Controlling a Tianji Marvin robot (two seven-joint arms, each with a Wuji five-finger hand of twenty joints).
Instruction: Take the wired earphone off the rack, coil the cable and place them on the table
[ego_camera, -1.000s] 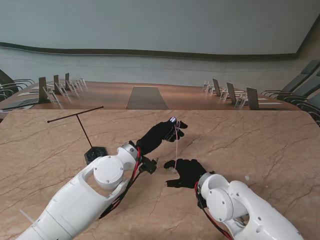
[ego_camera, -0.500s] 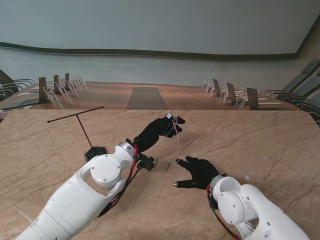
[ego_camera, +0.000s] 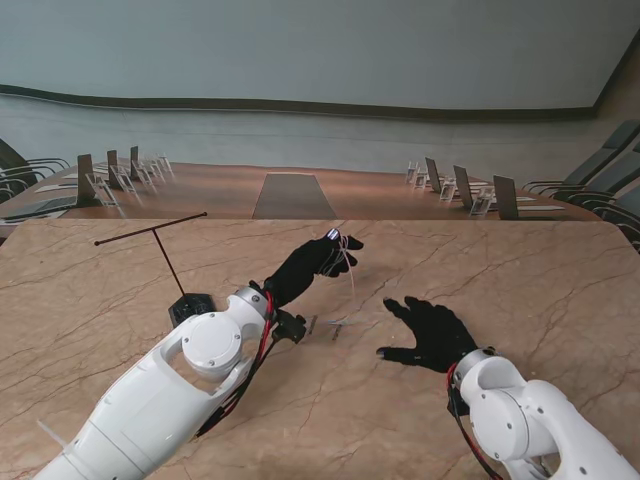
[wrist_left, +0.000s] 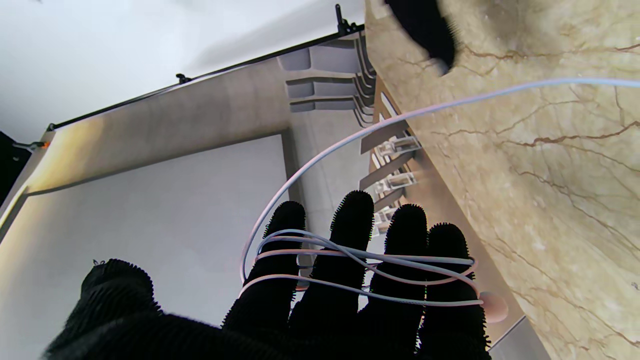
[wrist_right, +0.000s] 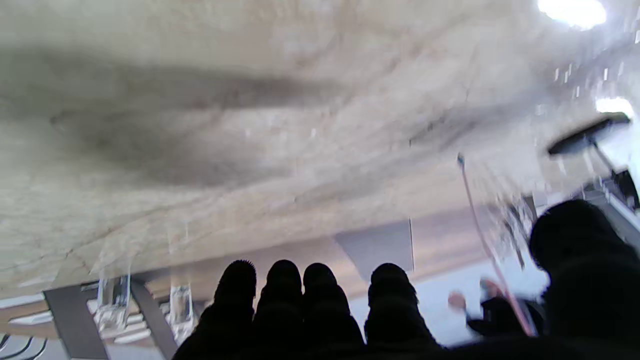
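Note:
The white wired earphone cable (wrist_left: 360, 270) is looped a few times around the four straight fingers of my left hand (ego_camera: 315, 262), which is raised above the middle of the table. One earbud (wrist_left: 492, 307) hangs beside the little finger. A loose strand (ego_camera: 351, 288) drops from that hand, and its end (ego_camera: 335, 325) dangles above the marble. My right hand (ego_camera: 432, 332) hovers low over the table to the right of the strand, fingers spread, holding nothing. In the right wrist view the strand (wrist_right: 487, 255) shows blurred beside the thumb.
The black T-shaped rack (ego_camera: 165, 255) stands on its base (ego_camera: 190, 305) at the left, with nothing hanging on it. The table's far edge (ego_camera: 300, 221) meets a lower desk with chairs and name stands.
My right hand has slid to the right, away from the hanging strand, and has opened flat. The left hand has drifted slightly left with the coil still on its fingers.

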